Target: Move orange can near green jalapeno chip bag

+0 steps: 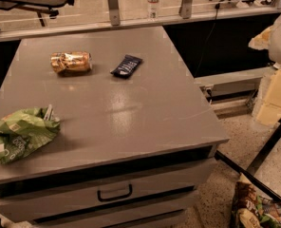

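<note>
While the orange can [70,62] lies on its side far-left on the tabletop [131,108], well apart from the green jalapeno chip bag [19,134] at the near-left edge, the tool is at the right edge of the frame, open, so the step looks like approach: reach, grasp can.

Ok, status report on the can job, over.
Open hand partly in view at right edge. Orange can on its side, far left of table, apart from green jalapeno chip bag at near-left edge. Navy packet right of can, off the path.

Dented orange can [70,62] on its side, well apart from crumpled green jalapeno chip bag [19,134]
</note>
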